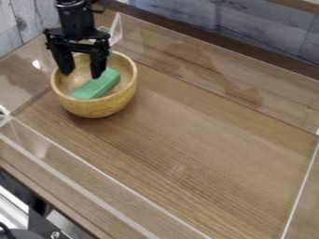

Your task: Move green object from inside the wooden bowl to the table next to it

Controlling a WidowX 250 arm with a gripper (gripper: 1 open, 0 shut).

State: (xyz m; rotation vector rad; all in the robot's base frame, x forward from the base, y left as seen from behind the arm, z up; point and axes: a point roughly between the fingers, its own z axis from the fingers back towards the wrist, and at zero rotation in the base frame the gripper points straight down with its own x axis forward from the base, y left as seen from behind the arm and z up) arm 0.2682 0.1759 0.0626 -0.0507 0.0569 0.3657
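The wooden bowl (97, 101) stands at the left rear of the brown table (200, 140). Inside it lies the bright green object (96, 87), flat and leaning against the bowl's inner wall. My black gripper (80, 67) hangs over the bowl's back rim, a little above and behind the green object. Its two fingers (62, 62) point down and stand apart, holding nothing.
A clear acrylic wall (149, 201) runs around the table's edges, with the front wall near the bottom and another along the back right. Bare tabletop lies to the right of the bowl and in front of it.
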